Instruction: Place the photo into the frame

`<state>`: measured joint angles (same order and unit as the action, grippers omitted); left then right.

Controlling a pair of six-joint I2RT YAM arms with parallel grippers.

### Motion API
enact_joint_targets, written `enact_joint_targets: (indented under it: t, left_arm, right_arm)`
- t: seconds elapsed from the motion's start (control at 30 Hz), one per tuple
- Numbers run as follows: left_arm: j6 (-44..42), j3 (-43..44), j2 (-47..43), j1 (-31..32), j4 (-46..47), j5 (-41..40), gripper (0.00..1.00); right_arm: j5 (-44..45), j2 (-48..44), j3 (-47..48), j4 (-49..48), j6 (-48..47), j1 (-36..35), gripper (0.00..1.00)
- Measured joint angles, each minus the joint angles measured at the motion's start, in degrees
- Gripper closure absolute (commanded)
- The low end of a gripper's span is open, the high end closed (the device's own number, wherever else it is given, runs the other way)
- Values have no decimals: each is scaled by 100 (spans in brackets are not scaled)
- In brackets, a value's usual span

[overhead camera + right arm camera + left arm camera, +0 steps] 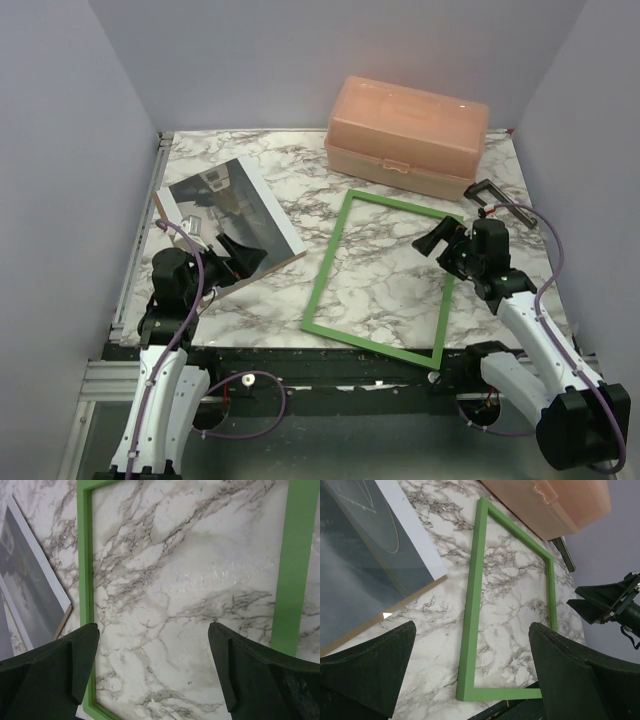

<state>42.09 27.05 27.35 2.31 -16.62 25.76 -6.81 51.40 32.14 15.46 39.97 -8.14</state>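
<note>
The photo lies flat just left of the frame, on a brown board. I think it is stiff and thick, so I would pinch its edge nearest the frame. My left pincer and right pincer are wide and hold nothing.

The marble-patterned tabletop carried the green frame, lying flat near its middle. The photo lay face up to the left on a brown board, and a peach box stood at the far edge.
</note>
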Motion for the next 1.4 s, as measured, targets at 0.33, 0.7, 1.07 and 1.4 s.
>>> enact_joint_targets:
  t: [0.33, 0.7, 1.07, 1.4]
  left_arm:
    - [-116, -35, 332, 0, -306, 474, 2]
    - [-107, -190, 1364, 413, -302, 791, 2]
    - [-68, 387, 2800, 2243, -479, -219, 7]
    - [-133, 1287, 4398, 3650, -695, -1521, 34]
  right_arm:
    - [-328, -308, -289, 680, 94, 0, 0]
    - [-645, -295, -426, 802, 219, 0, 0]
    - [-837, -243, -540, 798, 269, 0, 0]
    - [-1054, -221, -717, 745, 356, 0, 0]
